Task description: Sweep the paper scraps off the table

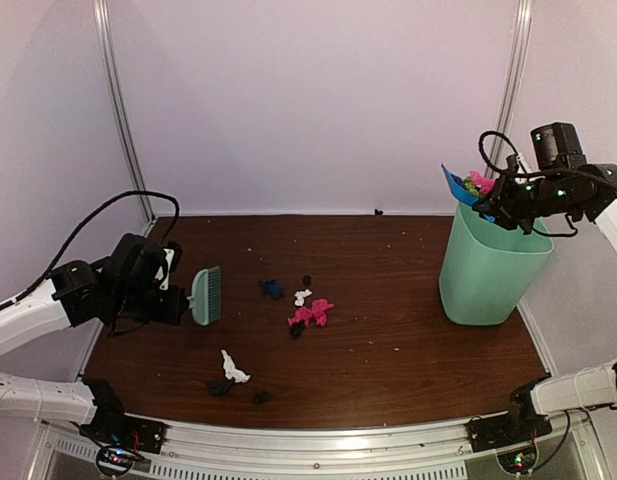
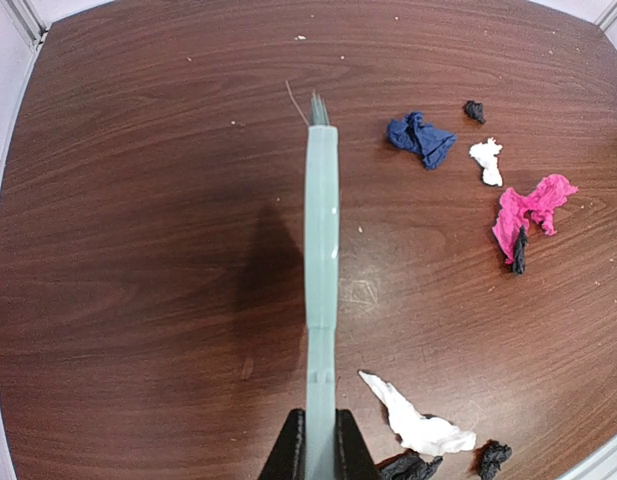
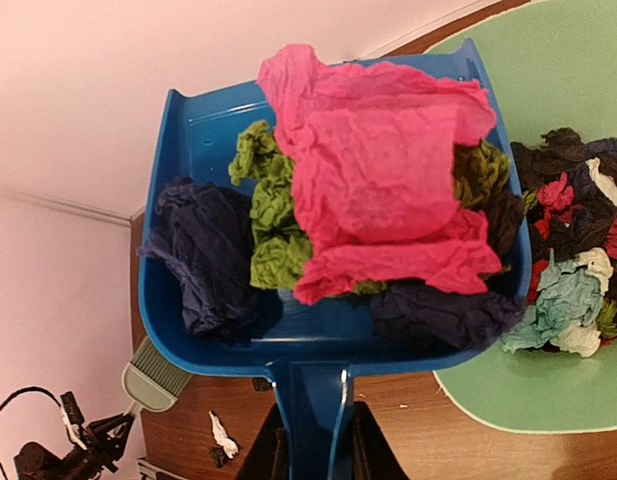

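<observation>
Paper scraps lie on the table (image 1: pixel 408 330): a pink wad (image 1: pixel 311 313), a dark blue one (image 1: pixel 271 289), white pieces (image 1: pixel 233 368) and black bits (image 1: pixel 260 397). My left gripper (image 2: pixel 315 450) is shut on the handle of the mint-green brush (image 2: pixel 321 250), held above the wood left of the blue scrap (image 2: pixel 420 138) and the pink scrap (image 2: pixel 533 212). My right gripper (image 3: pixel 315 450) is shut on the handle of the blue dustpan (image 3: pixel 318 350). It holds the pan, full of pink (image 3: pixel 383 170), green and dark blue wads, at the rim of the mint-green bin (image 3: pixel 548 60).
The bin (image 1: pixel 488 270) stands at the table's right side with several wads inside (image 3: pixel 578 250). Walls close the back and both sides. A silver rail (image 1: pixel 318 435) runs along the near edge between the arm bases.
</observation>
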Controlling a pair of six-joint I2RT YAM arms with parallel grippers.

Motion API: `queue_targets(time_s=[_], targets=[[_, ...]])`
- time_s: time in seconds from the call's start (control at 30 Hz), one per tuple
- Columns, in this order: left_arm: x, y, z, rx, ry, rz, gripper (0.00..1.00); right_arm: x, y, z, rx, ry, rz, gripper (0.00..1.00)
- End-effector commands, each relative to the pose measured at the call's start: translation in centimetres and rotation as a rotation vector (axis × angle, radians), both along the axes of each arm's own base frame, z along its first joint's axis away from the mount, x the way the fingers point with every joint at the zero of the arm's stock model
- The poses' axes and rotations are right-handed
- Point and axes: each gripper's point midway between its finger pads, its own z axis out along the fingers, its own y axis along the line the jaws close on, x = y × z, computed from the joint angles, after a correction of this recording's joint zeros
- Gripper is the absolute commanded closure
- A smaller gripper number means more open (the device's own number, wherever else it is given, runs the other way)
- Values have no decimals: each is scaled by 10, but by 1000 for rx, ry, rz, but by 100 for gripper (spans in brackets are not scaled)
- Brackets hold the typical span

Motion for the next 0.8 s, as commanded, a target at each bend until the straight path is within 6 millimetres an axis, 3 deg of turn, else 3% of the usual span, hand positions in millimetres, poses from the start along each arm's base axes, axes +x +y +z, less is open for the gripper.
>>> queue_targets(time_s=[0.0,0.3,0.77], targets=[[8,-6,8,-36,-45,-3,100,2,8,22,157,-64,19,100],[8,-6,7,-35,-40,-5,100,5,-1,45,326,-117,-22,100],[8,-8,4,-30,-27,-11,100,7,-19,79,766,-203,-95,100]])
